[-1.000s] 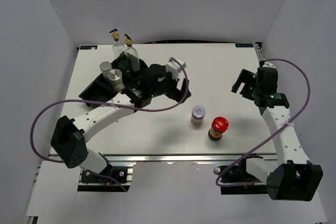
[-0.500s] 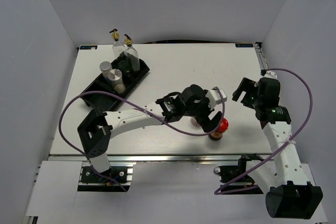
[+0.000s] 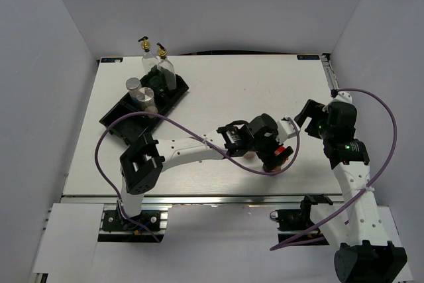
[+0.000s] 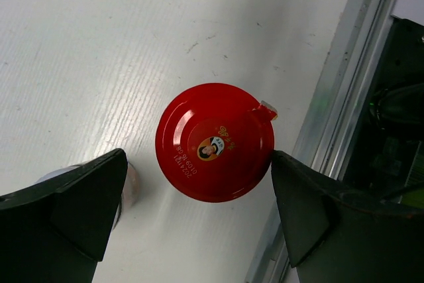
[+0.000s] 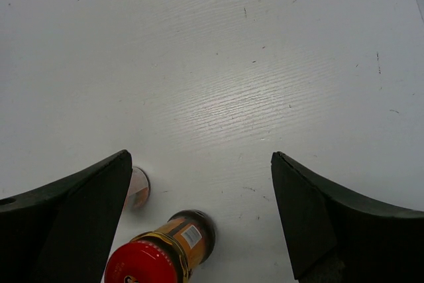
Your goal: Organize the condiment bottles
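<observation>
Peeking down past the left gripper point(image 4: 197, 157): spread wide, straddling the red-lidded jar point(image 4: 215, 140) at a slant from above, no squeeze on it; can just spot the silver-lidded jar point(image 4: 130, 183) poking out behind one finger. Same deal with the right gripper point(image 5: 199, 157): gaping, holding nothing, aimed at the bare table point(image 5: 218, 64), with both jars low down near one finger. Way off from either tool, at the far end of the black tray point(image 3: 116, 120): two glass cruets point(image 3: 165, 71), standing upright.

Silver-lidded jar point(image 5: 138, 189) — just beside red-lidded jar point(image 4: 215, 142).
</observation>
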`<state>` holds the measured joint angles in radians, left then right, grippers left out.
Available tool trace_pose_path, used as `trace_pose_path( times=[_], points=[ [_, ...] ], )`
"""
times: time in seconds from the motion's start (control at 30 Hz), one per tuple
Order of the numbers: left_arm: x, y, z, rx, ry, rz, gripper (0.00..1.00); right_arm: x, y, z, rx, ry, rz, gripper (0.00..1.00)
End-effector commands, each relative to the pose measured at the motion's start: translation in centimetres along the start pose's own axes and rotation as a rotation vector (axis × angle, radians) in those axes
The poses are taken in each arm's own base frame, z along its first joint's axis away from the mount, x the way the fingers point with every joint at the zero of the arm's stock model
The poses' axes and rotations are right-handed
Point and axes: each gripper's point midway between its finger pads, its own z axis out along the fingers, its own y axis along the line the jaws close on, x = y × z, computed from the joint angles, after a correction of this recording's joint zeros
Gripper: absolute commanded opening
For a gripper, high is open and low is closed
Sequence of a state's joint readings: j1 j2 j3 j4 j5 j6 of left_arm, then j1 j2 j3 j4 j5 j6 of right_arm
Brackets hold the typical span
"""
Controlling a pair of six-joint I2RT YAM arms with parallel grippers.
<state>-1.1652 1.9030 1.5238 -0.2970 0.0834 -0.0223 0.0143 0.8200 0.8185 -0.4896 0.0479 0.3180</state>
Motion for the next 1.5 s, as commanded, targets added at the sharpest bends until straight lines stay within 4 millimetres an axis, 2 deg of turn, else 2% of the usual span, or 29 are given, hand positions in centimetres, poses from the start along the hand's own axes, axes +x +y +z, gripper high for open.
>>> trace_pose_path(
  times=[0.0, 0.2, 0.43, 0.53, 0.57, 0.67, 0.7, 0.73, 0.83, 0.87, 0.9, 0.93, 0.97, 1.07, 1.27, 1.37, 1.4, 1.47],
  points=[
    [-1.3, 0.4, -0.3, -0.043, -0.006, 0.025, 0.98, -1.1, 0.4, 0.0, -0.023, -0.046, -0.015, 0.89],
    [-0.2, -0.7, 0.6, -0.025, 0.015, 0.083, 0.98, -1.0, 0.3, 0.1, -0.023, -0.046, -0.015, 0.9],
    [-1.2, -0.8, 1.1, -0.025, -0.03, 0.079, 0.98, -0.9, 0.5, 0.1, -0.032, -0.045, -0.015, 0.89],
    [-1.3, -0.9, 1.2, -0.015, -0.037, 0.086, 0.92, -0.9, 0.5, 0.0, -0.035, -0.057, -0.014, 0.89],
    [-1.3, -0.9, 1.3, -0.013, -0.033, 0.089, 0.8, -1.0, 0.5, -0.1, -0.036, -0.061, -0.014, 0.9],
    [-1.3, -1.2, 1.5, 0.005, -0.029, 0.094, 0.66, -1.0, 0.5, -0.2, -0.034, -0.059, -0.014, 0.89],
    [-1.4, -1.3, 1.5, 0.01, -0.029, 0.095, 0.55, -0.9, 0.5, -0.2, -0.034, -0.059, -0.014, 0.89],
    [-1.5, -1.4, 1.5, 0.013, -0.033, 0.095, 0.49, -0.9, 0.4, -0.2, -0.032, -0.059, -0.014, 0.89],
    [-1.7, -1.7, 1.4, 0.028, -0.047, 0.098, 0.35, -0.9, 0.5, -0.3, -0.034, -0.06, -0.015, 0.89],
    [-1.7, -1.7, 1.4, 0.033, -0.049, 0.098, 0.27, -1.0, 0.5, -0.3, -0.035, -0.063, -0.015, 0.89],
    [-2.0, -1.6, 1.3, 0.03, -0.056, 0.098, 0.11, -1.0, 0.5, -0.2, -0.033, -0.064, -0.015, 0.89],
    [-2.3, -1.7, 1.2, 0.03, -0.064, 0.098, 0.03, -1.0, 0.5, -0.2, -0.035, -0.065, -0.017, 0.89],
    [-2.8, -1.3, 0.9, 0.004, -0.078, 0.095, 0.0, -1.0, 0.5, -0.2, -0.035, -0.063, -0.017, 0.89],
    [-4.8, -0.7, 0.0, -0.037, -0.145, 0.082, 0.0, -1.0, 0.5, -0.2, -0.033, -0.064, -0.016, 0.89],
    [-10.3, 2.4, -4.2, -0.205, -0.294, 0.067, 0.0, -1.4, -0.6, -0.1, 0.03, -0.091, 0.001, 0.89],
    [-13.1, 4.4, -6.4, -0.258, -0.36, 0.037, 0.0, -1.6, -1.2, 0.2, 0.063, -0.096, 0.012, 0.89],
    [-13.9, 5.7, -7.3, -0.281, -0.382, 0.022, 0.0, -1.7, -1.3, 0.2, 0.071, -0.098, 0.01, 0.89],
    [-16.0, 6.7, -9.0, -0.282, -0.432, 0.01, 0.0, -1.8, -1.4, 0.5, 0.083, -0.096, 0.011, 0.89]
  ],
)
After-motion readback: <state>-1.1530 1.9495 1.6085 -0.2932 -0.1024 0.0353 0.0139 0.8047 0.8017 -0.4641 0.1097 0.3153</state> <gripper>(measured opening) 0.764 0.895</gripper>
